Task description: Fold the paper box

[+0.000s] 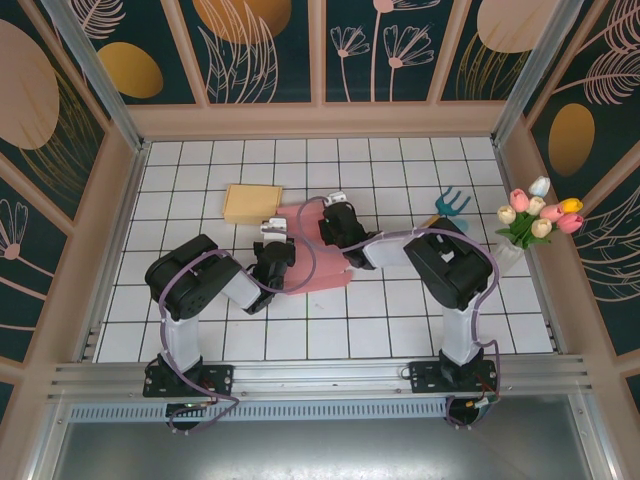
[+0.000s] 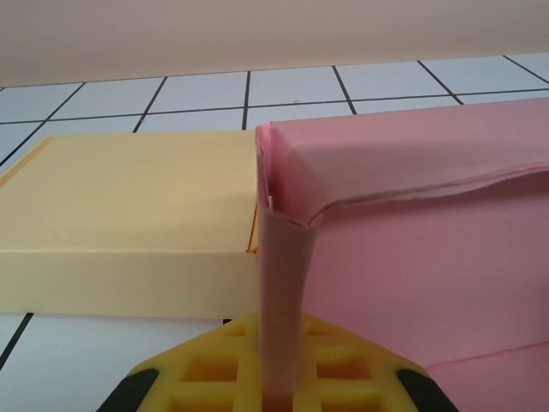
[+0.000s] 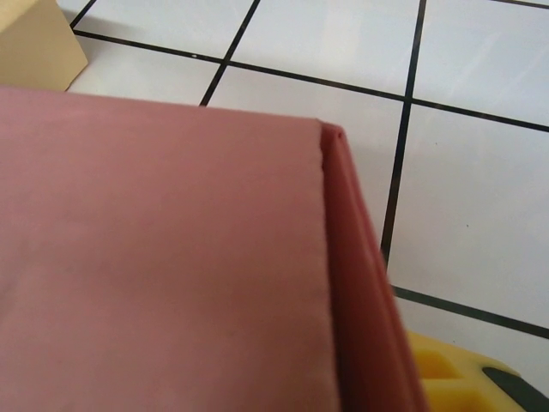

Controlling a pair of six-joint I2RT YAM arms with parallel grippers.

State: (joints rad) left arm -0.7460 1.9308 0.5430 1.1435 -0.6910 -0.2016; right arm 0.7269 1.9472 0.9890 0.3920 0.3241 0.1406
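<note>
Lying at the left of the group in the top view, a flat yellow box (image 1: 252,203) rests on the white tiled table (image 1: 400,310), just beside the pink paper box (image 1: 312,268) at the middle of the frame. The left gripper (image 1: 273,232) sits at the pink box's left edge. In the left wrist view, the yellow box (image 2: 129,215) fills the left half. A narrow pink flap (image 2: 280,300) runs down from the box's raised corner into the gripper's yellow fingers (image 2: 214,369), which are pressed together on it. The pink box (image 2: 429,232) takes up the right half.

The right gripper (image 1: 334,204) rests over the pink box's far right part. Its wrist view shows a flat pink panel (image 3: 163,257) across the left, with one yellow finger (image 3: 442,369) at the lower right. Whether that gripper is holding anything cannot be told.

Further right in the top view lie a small teal rake (image 1: 452,203) and a vase of tulips (image 1: 535,213).
</note>
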